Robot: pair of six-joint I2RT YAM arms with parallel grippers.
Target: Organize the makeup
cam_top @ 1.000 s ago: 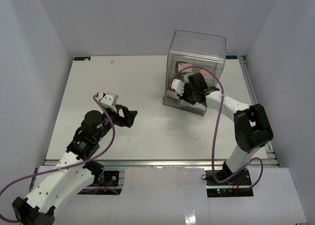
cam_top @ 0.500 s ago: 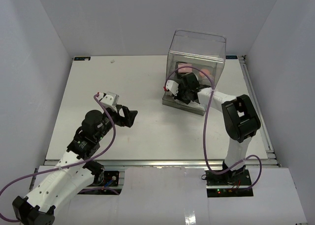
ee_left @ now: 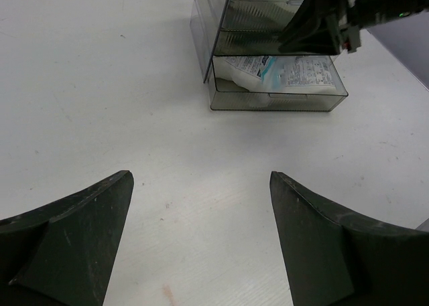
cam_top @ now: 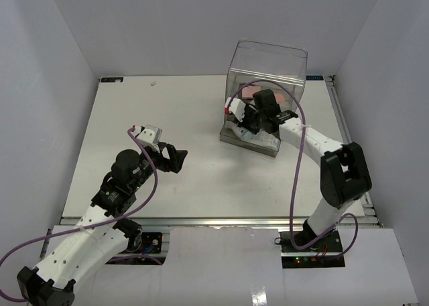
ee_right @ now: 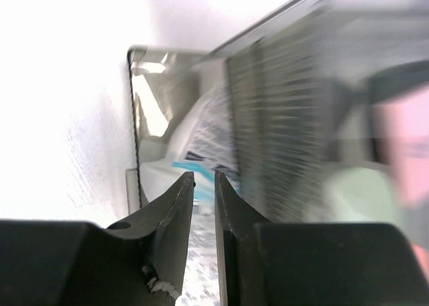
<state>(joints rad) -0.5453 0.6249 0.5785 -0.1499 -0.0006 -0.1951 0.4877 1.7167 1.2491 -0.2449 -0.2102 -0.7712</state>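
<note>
Right gripper [ee_right: 203, 180] has shifted — packets [ee_right: 213, 133] lie just beyond its tips

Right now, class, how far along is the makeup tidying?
Done: packets lie in the pulled-out bottom drawer, a pink item higher in the box. In hand: nothing; the right claw, barely parted, sits at the drawer; the left claw hangs open. Left: probably closing that drawer.
</note>
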